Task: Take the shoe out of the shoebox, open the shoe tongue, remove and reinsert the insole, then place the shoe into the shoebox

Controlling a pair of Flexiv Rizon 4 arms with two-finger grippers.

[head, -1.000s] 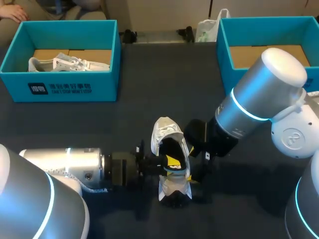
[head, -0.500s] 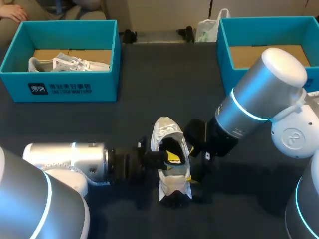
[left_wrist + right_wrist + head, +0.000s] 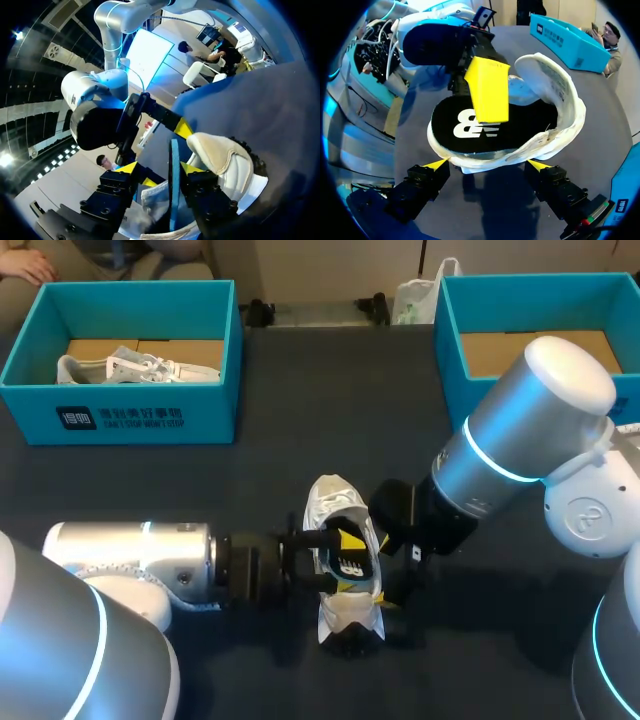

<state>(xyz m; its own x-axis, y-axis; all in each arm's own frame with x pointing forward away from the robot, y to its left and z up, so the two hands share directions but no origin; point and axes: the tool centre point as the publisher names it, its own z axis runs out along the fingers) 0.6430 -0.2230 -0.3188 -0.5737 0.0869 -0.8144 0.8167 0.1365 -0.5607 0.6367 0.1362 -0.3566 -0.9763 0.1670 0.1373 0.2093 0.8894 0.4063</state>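
Shoe (image 3: pixel 335 502) sits on the table (image 3: pixel 330 390) around 6 o'clock in the head view, mouth up, with the insole's heel end raised out of it, logo showing. Left gripper (image 3: pixel 159 169) comes at it from 9 o'clock. Its fingers are partly open with the insole's edge standing between them and one yellow tip against the underside of the insole (there's a gap on the other side, so no real pinch). Right gripper (image 3: pixel 489 162) is at the shoe's 3 o'clock, spread wide and holding nothing. Its tips are just beside the shoe's wall; can't tell if they touch. Blue box (image 3: pixel 130 415) at 10 o'clock has the other shoe (image 3: pixel 130 368) in it, second box (image 3: pixel 450 350) at 2 o'clock.
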